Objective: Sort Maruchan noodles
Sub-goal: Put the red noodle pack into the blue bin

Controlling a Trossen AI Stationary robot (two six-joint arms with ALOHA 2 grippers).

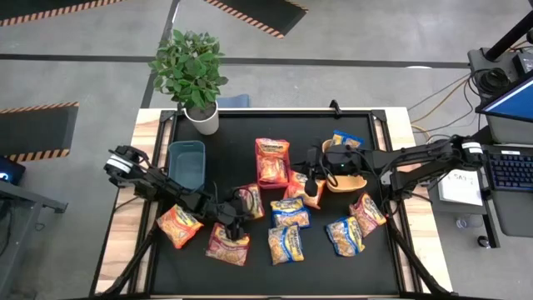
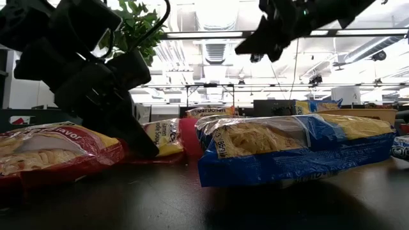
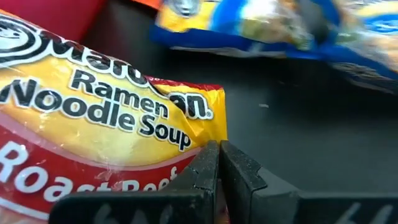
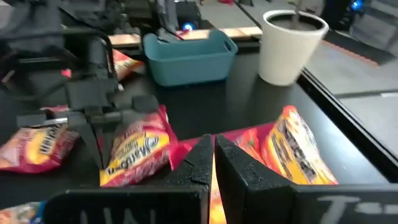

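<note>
On a black table [image 1: 166, 275] seen from above, we find the Maruchan noodles [image 1: 287, 212] scattered across the centre and lower half of the frame, about a dozen crinkly packets in orange, red and blue-and-yellow.

The left gripper [image 1: 236, 225] sits low in the centre-left of the overhead frame, its fingers clenched together and gripping nothing. It comes down between a red packet [image 1: 250, 201] just above it and a second red packet [image 1: 227, 244] just below it. In the left wrist view we see the closed fingertips [image 3: 211, 165] right at the corner of a red-and-yellow packet [image 3: 93, 124] marked Ramen Noodle Soup; whether they touch it, we cannot tell. An orange packet [image 1: 178, 225] lies to the gripper's left.

The right gripper [image 1: 310, 179] hangs right of centre in the overhead frame, also clenched and empty, above an orange packet [image 1: 303, 188] and beside the red bin [image 1: 272, 158], which holds red packets. In the low view it hangs clear of the table, at the top of the frame.

Blue-and-yellow packets lie in the lower centre and lower right [image 1: 344, 235]. A teal bin [image 1: 186, 162] stands at centre left, a tan bin [image 1: 351, 177] right of centre, and a potted plant [image 1: 193, 71] at upper left.
</note>
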